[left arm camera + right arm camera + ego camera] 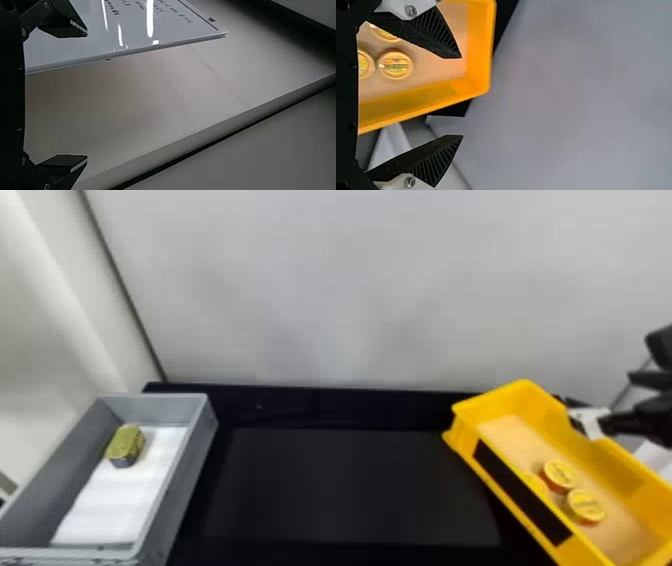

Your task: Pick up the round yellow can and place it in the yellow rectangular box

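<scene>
Cans [585, 506] sit inside the yellow rectangular box [487, 405].

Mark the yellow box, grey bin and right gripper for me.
Yellow box [515, 400]: head view, far end wall.
Grey bin [187, 475]: head view, right outer wall.
Right gripper [462, 97]: right wrist view, midway between fingertips.

No text can be read: the handwriting [186, 18] on the whiteboard [79, 47] and the print [395, 67] on the round yellow cans [385, 72] are too small or blurred
</scene>
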Available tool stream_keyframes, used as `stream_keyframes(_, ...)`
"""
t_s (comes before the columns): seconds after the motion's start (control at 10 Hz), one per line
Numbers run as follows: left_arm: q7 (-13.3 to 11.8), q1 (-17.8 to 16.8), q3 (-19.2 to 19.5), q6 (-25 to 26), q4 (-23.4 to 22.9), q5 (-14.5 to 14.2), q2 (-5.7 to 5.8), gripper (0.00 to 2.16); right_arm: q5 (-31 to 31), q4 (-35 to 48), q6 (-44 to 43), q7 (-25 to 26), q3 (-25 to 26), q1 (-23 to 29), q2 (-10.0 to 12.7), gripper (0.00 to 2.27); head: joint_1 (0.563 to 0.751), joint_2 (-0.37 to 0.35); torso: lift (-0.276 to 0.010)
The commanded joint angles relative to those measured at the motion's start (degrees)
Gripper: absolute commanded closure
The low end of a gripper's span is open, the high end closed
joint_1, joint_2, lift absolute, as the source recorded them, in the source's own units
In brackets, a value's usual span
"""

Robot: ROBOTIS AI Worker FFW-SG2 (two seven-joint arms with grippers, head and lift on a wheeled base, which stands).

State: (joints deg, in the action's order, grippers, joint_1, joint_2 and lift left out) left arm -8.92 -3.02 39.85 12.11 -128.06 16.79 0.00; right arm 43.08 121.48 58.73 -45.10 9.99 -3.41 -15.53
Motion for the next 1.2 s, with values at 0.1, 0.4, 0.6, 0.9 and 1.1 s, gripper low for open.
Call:
stream_keyframes(0.1, 0.7, 0.5, -0.4, 0.0, 0.0, -0.3, -0.15, 0.16, -6.1, 5.8, -7.7, 5.2, 0.9, -3.5, 0.4, 0.1, 0.686, 0.014, -0.054)
stream_keyframes(0.4, 1.4, 0.9, 0.0, 0.0, -0.2, -0.4, -0.15, 0.16, -9.1, 9.5, -15.5, 9.8, 8.2, -4.7, -0.6, 0.13, 0.686, 0.014, -0.055)
stream_keyframes(0.6, 1.7, 0.9, 0.5, 0.0, -0.4, -0.7, -0.15, 0.16, -11.0, 12.4, -16.1, 15.1, 10.3, -4.9, -3.4, 0.13, 0.686, 0.014, -0.055)
stream_keyframes(0.9, 2.2, 0.7, 1.6, 0.1, -0.9, -0.6, -0.15, 0.16, -13.5, 14.4, -18.8, 18.4, 14.9, -5.1, -4.6, 0.13, 0.686, 0.014, -0.055)
stream_keyframes(1.1, 2.7, 0.7, 2.7, 0.4, -1.2, -0.7, -0.15, 0.16, -17.4, 15.2, -20.7, 21.4, 17.1, -5.2, -4.5, 0.13, 0.686, 0.014, -0.055)
